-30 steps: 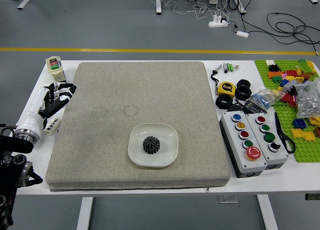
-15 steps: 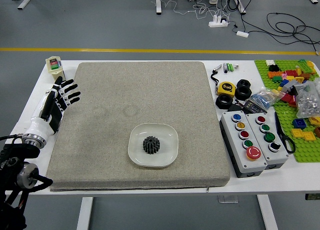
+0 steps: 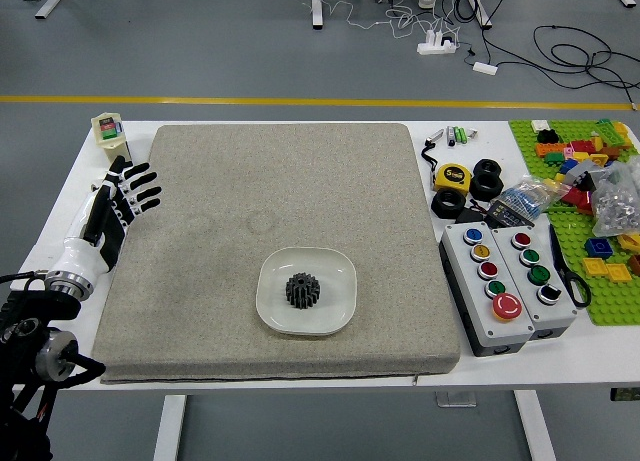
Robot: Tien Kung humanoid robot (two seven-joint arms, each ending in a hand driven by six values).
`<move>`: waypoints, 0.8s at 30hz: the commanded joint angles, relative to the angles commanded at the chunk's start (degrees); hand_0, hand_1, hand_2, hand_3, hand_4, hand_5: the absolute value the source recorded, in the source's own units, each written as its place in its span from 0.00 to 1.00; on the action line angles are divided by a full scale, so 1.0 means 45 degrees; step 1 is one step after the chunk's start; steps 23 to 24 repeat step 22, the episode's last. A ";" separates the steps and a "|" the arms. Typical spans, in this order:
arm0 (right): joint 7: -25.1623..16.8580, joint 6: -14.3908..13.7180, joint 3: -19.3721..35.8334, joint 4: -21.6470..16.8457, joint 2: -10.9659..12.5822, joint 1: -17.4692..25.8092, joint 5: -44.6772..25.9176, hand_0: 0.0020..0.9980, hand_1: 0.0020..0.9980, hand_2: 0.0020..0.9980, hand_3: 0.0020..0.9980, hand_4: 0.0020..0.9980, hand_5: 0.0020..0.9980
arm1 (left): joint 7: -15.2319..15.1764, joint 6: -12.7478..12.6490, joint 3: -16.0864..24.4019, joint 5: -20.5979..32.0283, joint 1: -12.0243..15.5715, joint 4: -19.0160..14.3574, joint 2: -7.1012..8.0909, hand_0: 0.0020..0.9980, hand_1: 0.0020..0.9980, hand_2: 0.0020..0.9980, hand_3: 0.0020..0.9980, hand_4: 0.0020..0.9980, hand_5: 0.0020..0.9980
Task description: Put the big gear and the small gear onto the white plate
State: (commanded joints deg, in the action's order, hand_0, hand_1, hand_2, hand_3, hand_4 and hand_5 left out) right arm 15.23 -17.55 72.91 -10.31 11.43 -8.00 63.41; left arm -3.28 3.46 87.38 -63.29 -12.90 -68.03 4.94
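1. Gear (image 3: 303,290), black, toothed, one showing; big or small, I cannot tell. Location: to the right of my left hand (image 3: 129,193) and nearer the table's near edge, well apart from it.
2. White plate (image 3: 269,304), square with rounded corners. Bears the gear near its middle; same bearing from my hand.
3. My left hand, black and white. Open, fingers spread, grasping nothing; located at the mat's left side.
4. Mat (image 3: 220,251), grey-beige, under the plate, extending right from my hand.
5. Pale container (image 3: 108,128), green and red label. Just beyond my hand, slightly left.
6. Tape measure (image 3: 452,176), yellow and black. Far right of my hand, past the mat.
7. Button boxes (image 3: 488,326), a pair with coloured buttons. Far right of my hand and nearer the near edge.
8. Green baseplate (image 3: 612,309) with coloured bricks (image 3: 598,248). Farthest right of my hand.
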 joint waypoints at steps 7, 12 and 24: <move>0.0026 0.0000 0.0073 0.0000 -0.0065 0.0084 0.0104 0.60 0.61 0.70 0.56 0.75 0.67 | -0.0001 -0.0001 -0.0169 -0.0104 0.0117 -0.0110 0.0065 0.75 0.77 0.84 0.80 0.83 0.96; 0.0036 0.0015 0.0064 0.0000 -0.0078 0.0089 0.0178 0.60 0.61 0.70 0.56 0.75 0.67 | -0.0045 -0.0005 -0.0177 -0.0292 0.0225 -0.0368 0.0113 0.75 0.77 0.84 0.80 0.83 0.96; 0.0023 0.0009 0.0035 0.0000 -0.0062 0.0054 0.0178 0.60 0.61 0.70 0.56 0.75 0.67 | -0.0044 0.0005 -0.0171 -0.0389 0.0251 -0.0610 0.0153 0.76 0.77 0.85 0.80 0.83 0.95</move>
